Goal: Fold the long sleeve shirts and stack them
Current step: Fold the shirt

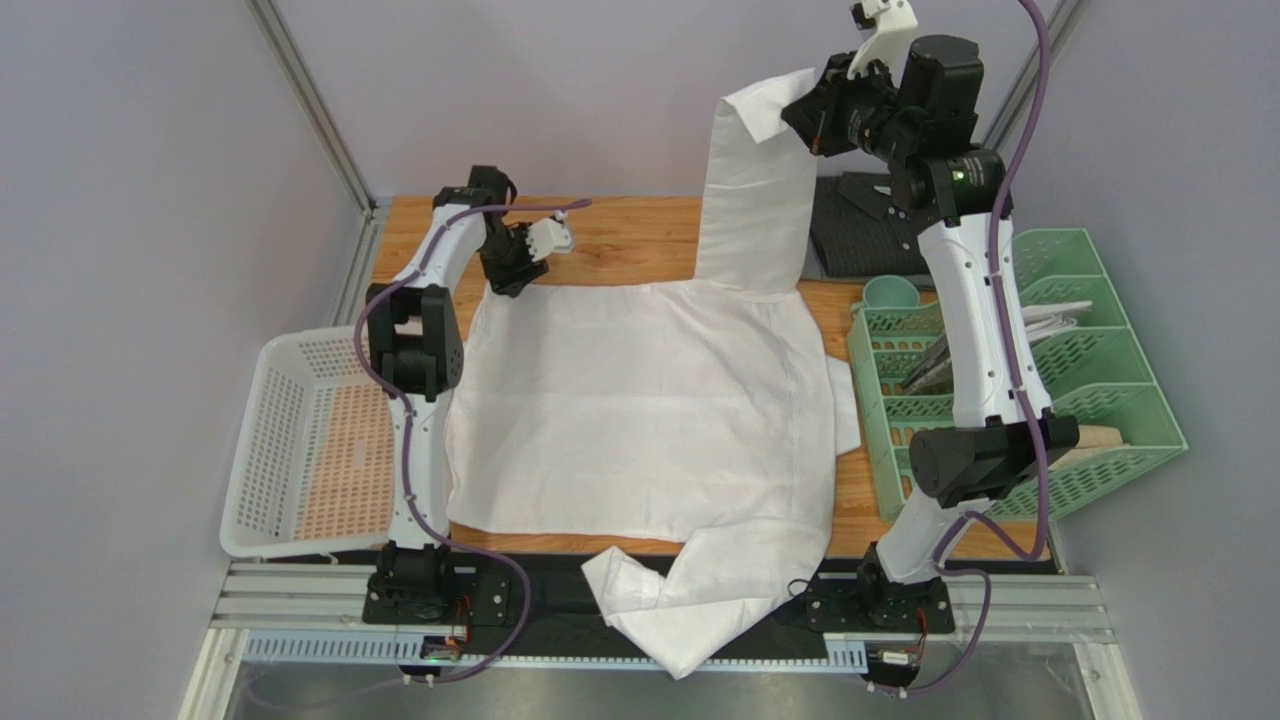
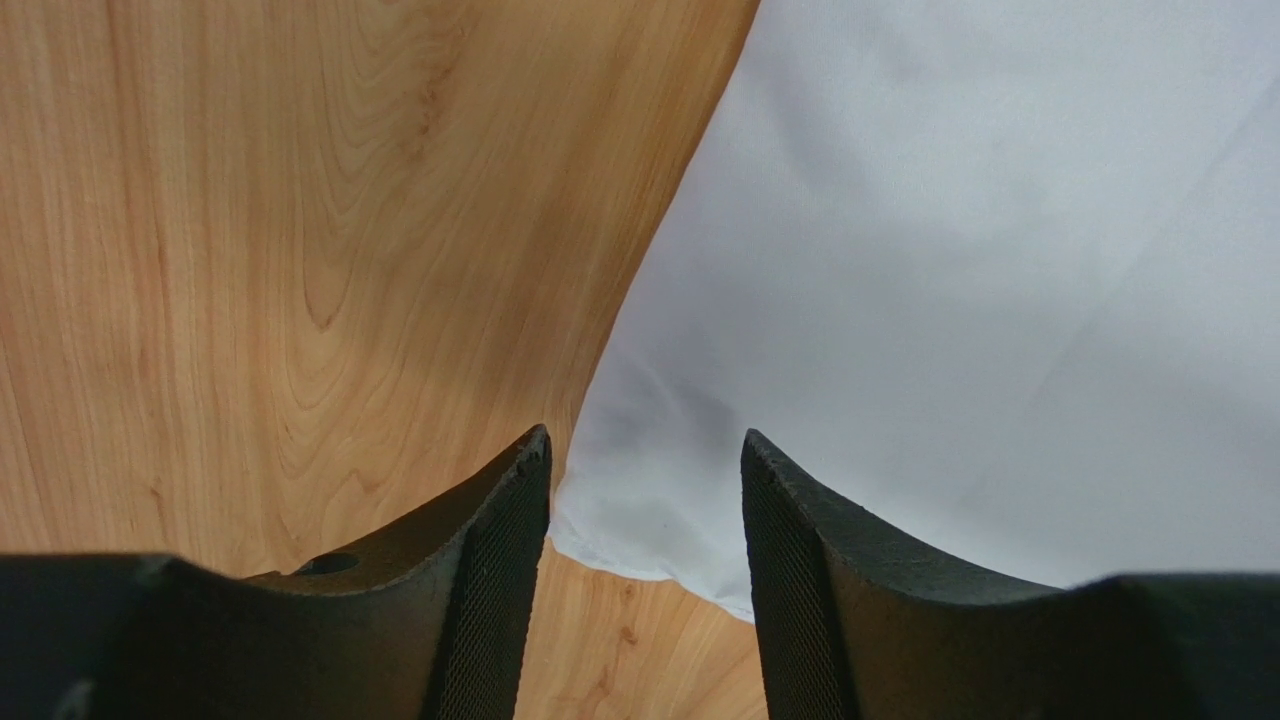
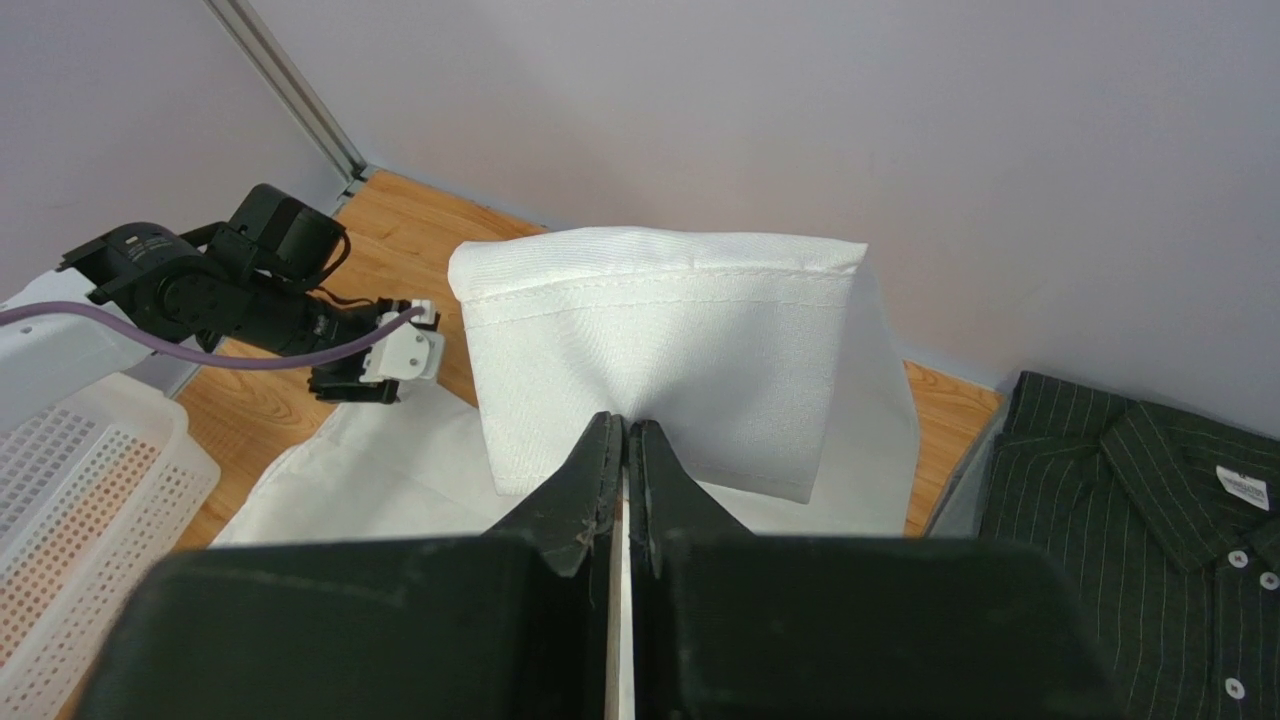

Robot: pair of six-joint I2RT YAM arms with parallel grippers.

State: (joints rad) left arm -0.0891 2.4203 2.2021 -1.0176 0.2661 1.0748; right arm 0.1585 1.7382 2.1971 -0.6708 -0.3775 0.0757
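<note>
jaws of the right arm (image 1: 974, 323) pinch the white shirt (image 1: 646, 405) by its cuff (image 3: 661, 345), raised over the worktop's (image 1: 631, 233) far edge, probably to fold the sleeve inward; jaws of the left arm (image 1: 425, 323) are spread above the shirt's far-left corner.

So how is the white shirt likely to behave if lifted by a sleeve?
Probably floppy: the sleeve pinched by the right gripper hangs limp while the rest of the white shirt lies flat. Likely light, as a fingertip pinch holds it.

We are in a robotics lab cell: plain grey partition walls (image 1: 150, 225), bare aluminium frame posts (image 1: 308, 98), a light wooden tabletop (image 1: 631, 240).
</note>
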